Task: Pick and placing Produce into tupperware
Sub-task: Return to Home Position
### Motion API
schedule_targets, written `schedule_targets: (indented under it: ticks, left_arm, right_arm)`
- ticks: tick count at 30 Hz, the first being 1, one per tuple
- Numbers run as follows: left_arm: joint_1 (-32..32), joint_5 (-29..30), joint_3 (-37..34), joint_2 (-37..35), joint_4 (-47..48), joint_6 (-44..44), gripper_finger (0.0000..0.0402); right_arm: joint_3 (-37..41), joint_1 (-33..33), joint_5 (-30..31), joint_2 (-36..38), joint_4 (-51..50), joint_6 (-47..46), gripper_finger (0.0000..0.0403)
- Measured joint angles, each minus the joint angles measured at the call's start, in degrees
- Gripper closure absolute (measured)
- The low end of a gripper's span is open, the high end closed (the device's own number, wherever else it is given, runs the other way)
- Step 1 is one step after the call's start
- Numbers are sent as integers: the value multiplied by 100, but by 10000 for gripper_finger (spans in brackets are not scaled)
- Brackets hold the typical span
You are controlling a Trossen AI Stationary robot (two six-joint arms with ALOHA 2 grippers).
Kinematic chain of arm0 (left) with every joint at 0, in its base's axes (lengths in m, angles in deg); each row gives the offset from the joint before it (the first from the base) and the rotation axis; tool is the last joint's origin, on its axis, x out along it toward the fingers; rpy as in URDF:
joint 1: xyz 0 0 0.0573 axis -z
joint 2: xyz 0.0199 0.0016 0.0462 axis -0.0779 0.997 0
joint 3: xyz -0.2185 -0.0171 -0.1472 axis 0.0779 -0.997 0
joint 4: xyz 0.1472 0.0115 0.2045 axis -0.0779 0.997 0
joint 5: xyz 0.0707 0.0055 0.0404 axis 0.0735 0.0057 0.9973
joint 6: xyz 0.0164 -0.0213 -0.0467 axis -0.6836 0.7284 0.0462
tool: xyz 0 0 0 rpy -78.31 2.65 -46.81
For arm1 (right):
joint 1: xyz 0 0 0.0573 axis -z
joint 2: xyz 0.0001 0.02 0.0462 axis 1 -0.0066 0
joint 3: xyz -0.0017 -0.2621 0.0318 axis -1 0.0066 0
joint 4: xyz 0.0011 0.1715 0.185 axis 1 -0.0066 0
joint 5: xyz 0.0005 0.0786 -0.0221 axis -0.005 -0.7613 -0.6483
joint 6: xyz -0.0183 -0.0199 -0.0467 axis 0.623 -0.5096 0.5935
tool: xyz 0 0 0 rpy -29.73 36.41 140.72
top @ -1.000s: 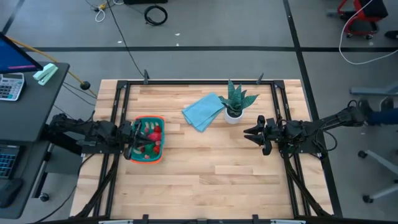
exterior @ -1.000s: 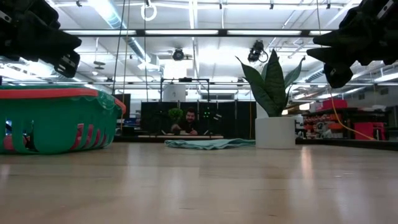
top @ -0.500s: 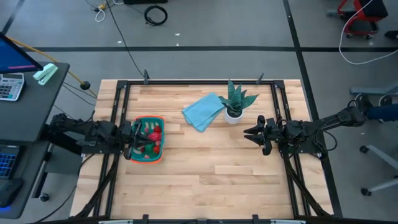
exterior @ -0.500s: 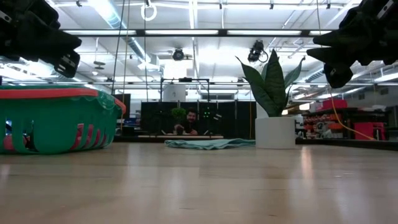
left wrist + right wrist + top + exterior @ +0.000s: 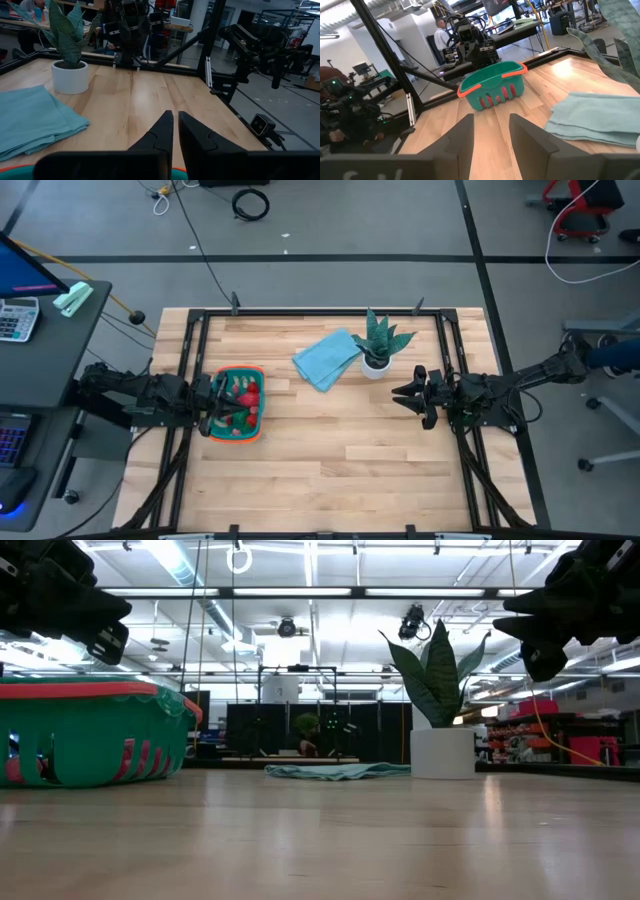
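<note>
Produce (image 5: 244, 396) – red pieces – held in teal slotted orange-rimmed tupperware (image 5: 90, 740), counter (image 5: 330, 460) left side. Left hand (image 5: 175, 115) closed, empty, above its rim. Right hand (image 5: 490, 119) parted, empty – folded blue cloth (image 5: 325, 358), spiky potted plant (image 5: 377, 345) nearby.

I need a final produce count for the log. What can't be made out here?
- Produce count: high view, pieces too small and overlapping; left claw covers the tupperware edge.
- Low view: tupperware wall hides its contents; the picture edge cuts it off.
- Left wrist view: the claw's body hides all but a rim sliver.
</note>
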Motion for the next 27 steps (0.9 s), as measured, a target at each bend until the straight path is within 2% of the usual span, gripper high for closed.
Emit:
schedule_targets:
  ticks: [12,27]
  left_arm:
    - [0,-1,0,-1,1,0,378]
    - [1,-2,0,0,1,0,370]
  right_arm:
    - [0,2,0,0,1,0,270]
    - [0,1,0,0,1,1,270]
